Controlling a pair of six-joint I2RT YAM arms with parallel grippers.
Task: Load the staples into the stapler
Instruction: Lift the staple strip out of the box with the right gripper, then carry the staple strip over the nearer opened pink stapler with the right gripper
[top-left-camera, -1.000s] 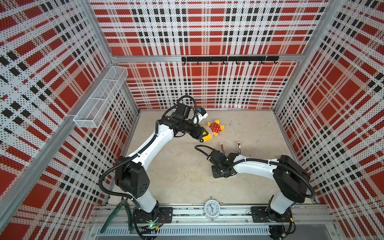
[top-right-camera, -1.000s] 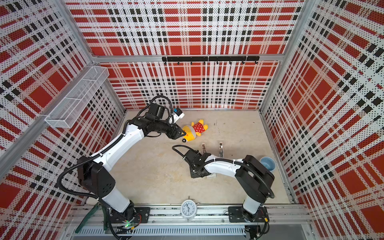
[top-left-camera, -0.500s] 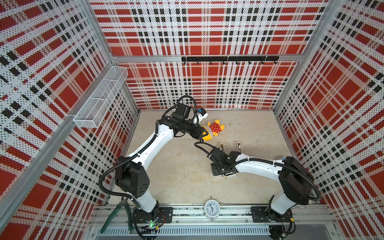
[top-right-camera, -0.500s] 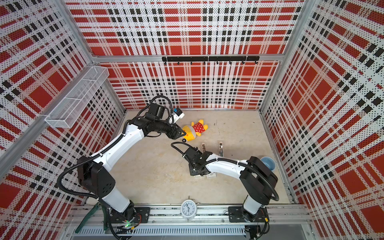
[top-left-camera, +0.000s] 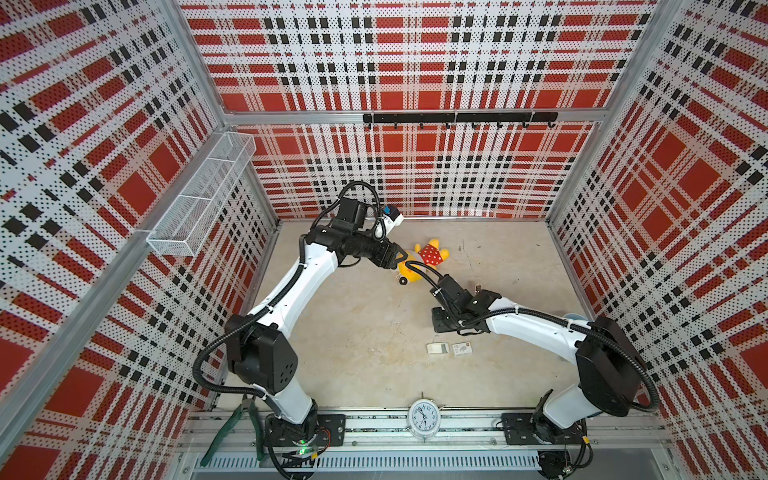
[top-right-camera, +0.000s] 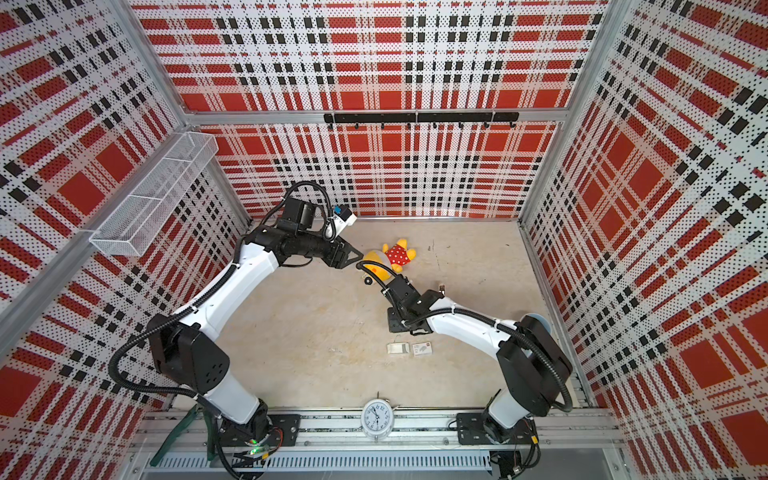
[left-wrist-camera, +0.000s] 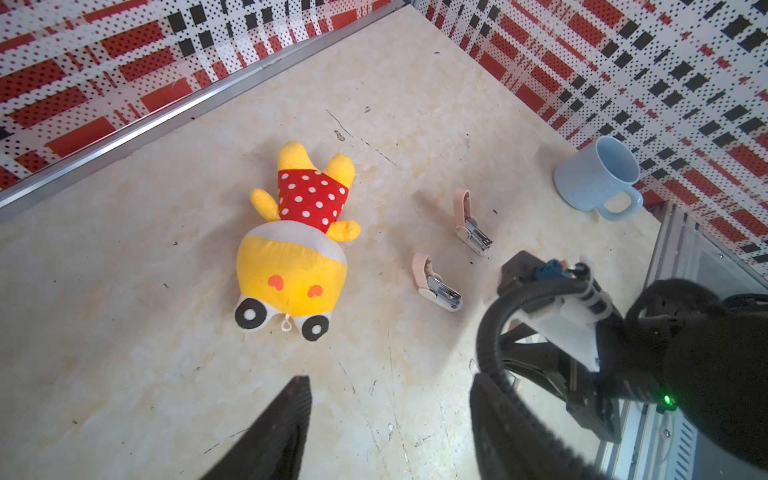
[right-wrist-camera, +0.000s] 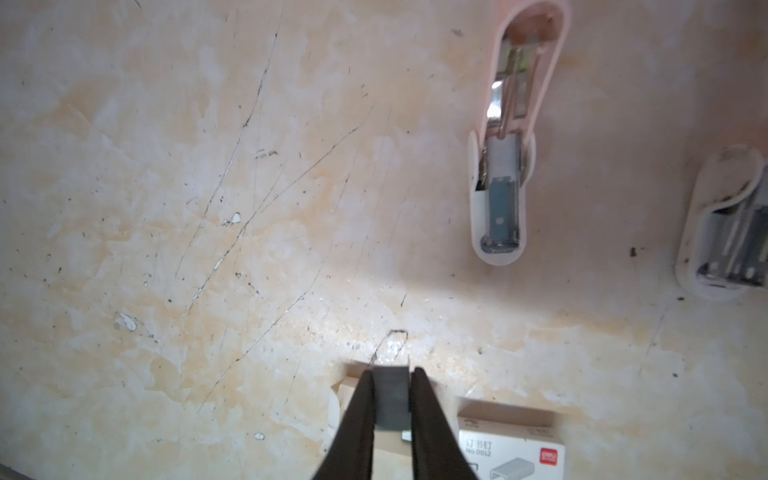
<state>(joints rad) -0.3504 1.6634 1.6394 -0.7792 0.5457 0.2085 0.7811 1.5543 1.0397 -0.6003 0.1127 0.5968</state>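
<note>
- Right gripper (right-wrist-camera: 390, 372): fingers nearly closed, pinching the staples (right-wrist-camera: 390, 399), a short grey strip, clear of the table (right-wrist-camera: 166, 208), between the box (right-wrist-camera: 511, 440) and the open stapler (right-wrist-camera: 500, 174). In both top views the arm hides that stapler, just right of centre.
- Risk, slip: the hold is on the strip's thin sides. A knock against the stapler's channel wall would likely twist, snap or drop it.
- Risk, jam: a tilted entry could catch on the metal parts inside the channel.
- Risk, collision: the second stapler (top-left-camera: 478, 286) lies near; a sweeping wrist could shove it.
- Left gripper (left-wrist-camera: 386, 380): fingers well apart, holding nothing, hovering near the toy (left-wrist-camera: 295, 249), upper centre in both top views. No hazard noted.
- Change: a second ago the right gripper was over the box. It has since moved up-frame toward the staplers, so the box is now uncovered. Left arm moved slightly up and back to the left.
</note>
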